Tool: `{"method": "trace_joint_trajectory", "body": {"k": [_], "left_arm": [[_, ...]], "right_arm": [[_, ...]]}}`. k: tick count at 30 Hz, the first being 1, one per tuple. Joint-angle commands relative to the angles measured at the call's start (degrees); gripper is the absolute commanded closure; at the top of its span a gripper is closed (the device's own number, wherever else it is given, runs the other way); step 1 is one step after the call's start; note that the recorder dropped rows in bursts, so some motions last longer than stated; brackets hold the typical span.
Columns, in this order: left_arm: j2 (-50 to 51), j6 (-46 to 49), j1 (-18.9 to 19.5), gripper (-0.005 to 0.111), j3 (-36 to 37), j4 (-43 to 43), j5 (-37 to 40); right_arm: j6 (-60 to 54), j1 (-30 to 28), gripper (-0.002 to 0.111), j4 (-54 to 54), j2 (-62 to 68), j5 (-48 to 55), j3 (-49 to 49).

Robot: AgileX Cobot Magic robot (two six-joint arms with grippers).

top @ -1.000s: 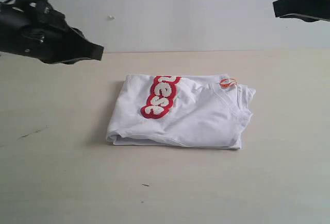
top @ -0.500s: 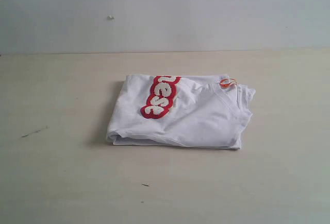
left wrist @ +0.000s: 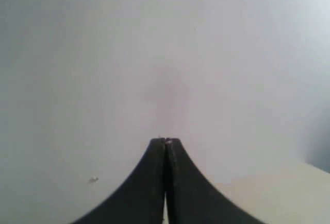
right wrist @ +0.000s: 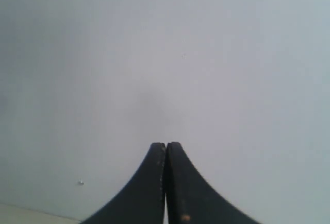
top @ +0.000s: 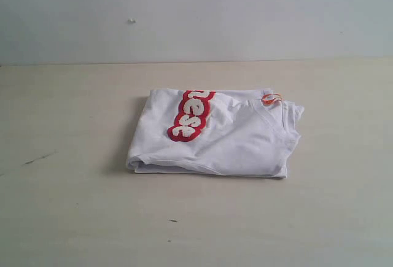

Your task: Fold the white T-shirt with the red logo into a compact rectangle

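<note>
The white T-shirt (top: 215, 135) lies folded into a compact rectangle in the middle of the beige table (top: 73, 205). Part of the red logo (top: 190, 115) shows on its top layer, and the small orange tag (top: 271, 99) sits at the far right corner. Neither arm appears in the exterior view. In the left wrist view my left gripper (left wrist: 165, 141) is shut with nothing between its fingers, facing the pale wall. My right gripper (right wrist: 166, 144) is likewise shut and empty in the right wrist view. The shirt shows in neither wrist view.
A pale grey wall (top: 245, 15) rises behind the table, with a tiny speck (top: 131, 21) on it. A faint dark scuff (top: 38, 157) marks the tabletop at the left, and a small dark fleck (top: 174, 220) lies in front of the shirt.
Both arms, seen at the top corners one second ago, have left the exterior view. The folded shirt has not moved.
</note>
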Motion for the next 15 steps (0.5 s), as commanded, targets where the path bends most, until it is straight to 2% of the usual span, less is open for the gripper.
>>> {"method": "trace_joint_trajectory", "body": {"k": [1,15], "left_arm": [[-5.78,-0.28,0.07,0.107,1.54,-0.23,-1.97],[-17.34,0.31,0.07,0.107,1.57,4.08,-2.46]], "right_arm": [[0.39,0.06,0.108,0.16,-5.82,-0.67,2.58],[0.55,0.06,0.108,0.16,-15.31,-0.05,4.6]]}}
